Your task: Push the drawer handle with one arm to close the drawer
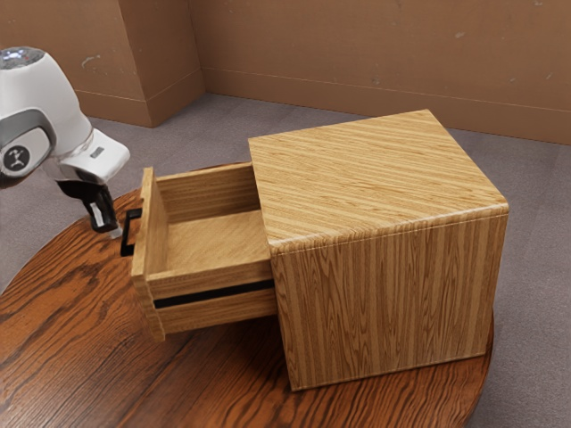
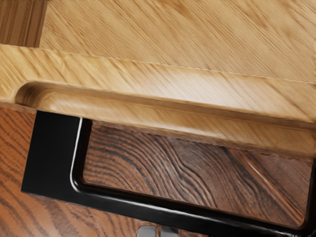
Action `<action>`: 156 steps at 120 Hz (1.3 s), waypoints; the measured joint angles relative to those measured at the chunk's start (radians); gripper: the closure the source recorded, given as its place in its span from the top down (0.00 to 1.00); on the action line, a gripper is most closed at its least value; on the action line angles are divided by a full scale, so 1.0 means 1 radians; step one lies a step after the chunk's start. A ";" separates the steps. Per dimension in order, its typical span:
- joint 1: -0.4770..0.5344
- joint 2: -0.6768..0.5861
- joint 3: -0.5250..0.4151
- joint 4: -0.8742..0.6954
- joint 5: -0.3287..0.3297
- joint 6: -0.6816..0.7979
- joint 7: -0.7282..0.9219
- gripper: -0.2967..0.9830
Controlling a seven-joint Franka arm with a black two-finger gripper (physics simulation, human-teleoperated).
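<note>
Black bar handle (image 2: 49, 153) on front of pulled-out wooden drawer (image 1: 214, 312), one end cropped in wrist view; gripper (image 1: 116, 234) just beside, jaws drawn together, holding nothing, fingertips (image 2: 146, 231) partly cut off. Cabinet (image 1: 384, 303) hides drawer's rear.

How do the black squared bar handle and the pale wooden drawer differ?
The black squared bar handle is plain and glossy; the pale wooden drawer shows streaky grain. The handle is a slim bracket, while the drawer is an open-topped box and much larger. Both stand out beyond the boxy wooden cabinet.
</note>
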 joint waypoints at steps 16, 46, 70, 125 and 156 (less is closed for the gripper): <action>-0.034 0.001 0.002 -0.004 0.000 0.028 0.013 0.15; -0.088 0.021 0.005 -0.004 0.000 0.063 0.031 0.15; -0.112 0.038 0.005 -0.003 -0.001 0.092 0.041 0.15; -0.146 0.091 0.005 0.012 -0.005 0.181 0.053 0.15; -0.186 0.107 0.009 0.019 -0.012 0.246 0.057 0.15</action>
